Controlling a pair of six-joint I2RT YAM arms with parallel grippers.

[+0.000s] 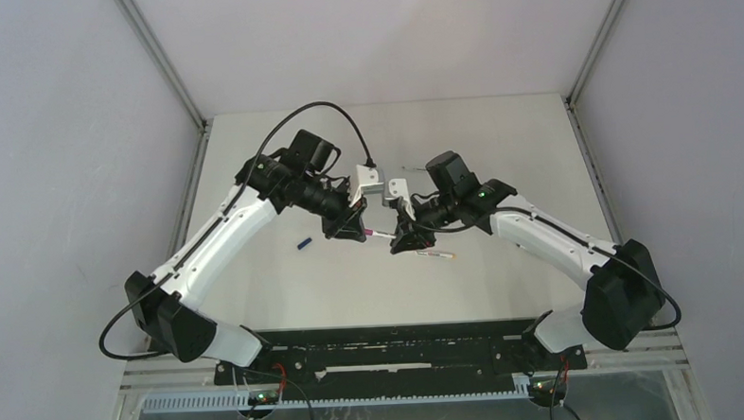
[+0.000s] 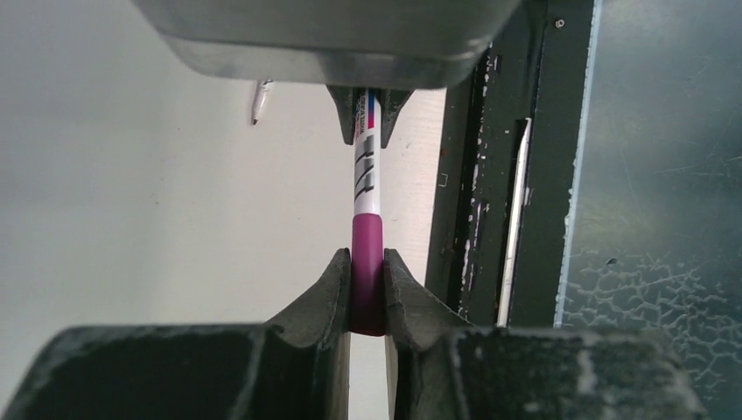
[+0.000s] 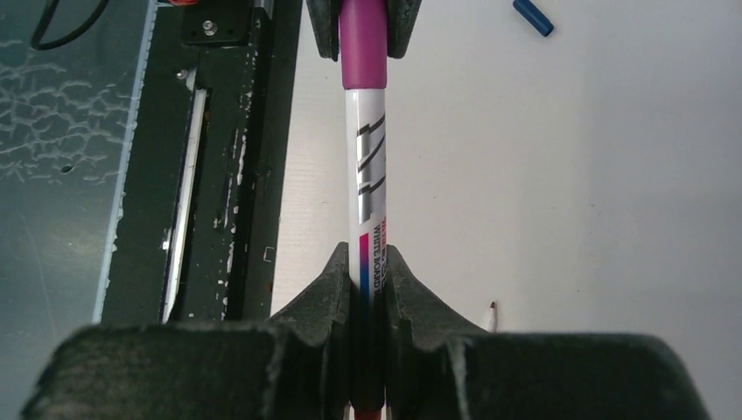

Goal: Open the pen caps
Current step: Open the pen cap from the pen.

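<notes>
current step: pulling the magenta cap (image 2: 367, 280) off the pen (image 2: 367, 179), which is held in the air between the two arms, above the middle of the table (image 1: 498, 148).
left gripper (image 2: 367, 262): nearly closed, both fingers pressed against the sides of the magenta cap.
right gripper (image 3: 372, 262): nearly closed, clamped on the printed end of the white barrel.
cap seating: the cap's edge sits flush against the barrel in both wrist views, with no gap and no tip showing; judged not yet separated.
alignment: pen, cap and both pairs of fingers lie on one straight line, so a pull apart along that line looks feasible.
done so far: a blue cap (image 3: 532, 16) lies loose on the table to the left of the grippers; judged that at least one pen is already opened.
other pens: one pen (image 1: 436, 254) lies just beside the right gripper and shows a bare dark tip.
left to do: free the magenta cap, then any remaining capped pens; the total count is not readable here.
</notes>
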